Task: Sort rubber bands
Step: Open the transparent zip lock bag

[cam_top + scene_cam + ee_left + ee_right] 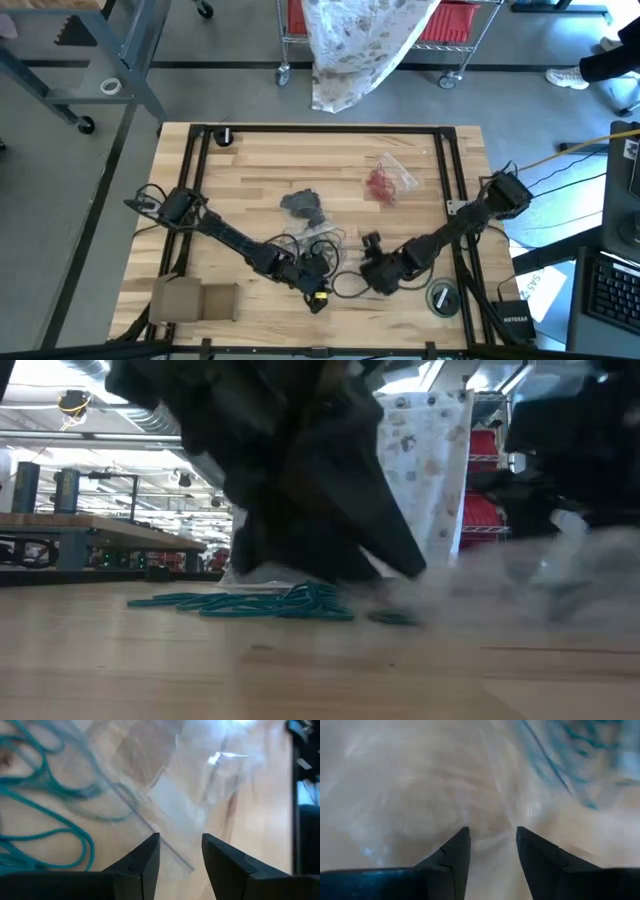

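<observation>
Both arms meet low over the counter [250, 170] from above; teal rubber bands [270, 603] lie level under them. Our left gripper [180, 845], apart and empty, sees them just beside; our right gripper [492, 840], likewise, farther.

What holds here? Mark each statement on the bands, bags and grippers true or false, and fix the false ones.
1. The teal rubber bands lie on the wooden table. True.
2. The left gripper is shut on a teal band. False: its fingers stand apart with nothing between them, over a clear plastic bag.
3. A bag of red rubber bands lies toward the table's far right part in the high view. True.
4. The right gripper holds a red band. False: its fingers are open and empty.
5. The dark grey bands sit inside the cardboard box. False: they lie near the table's middle, apart from the box.
</observation>
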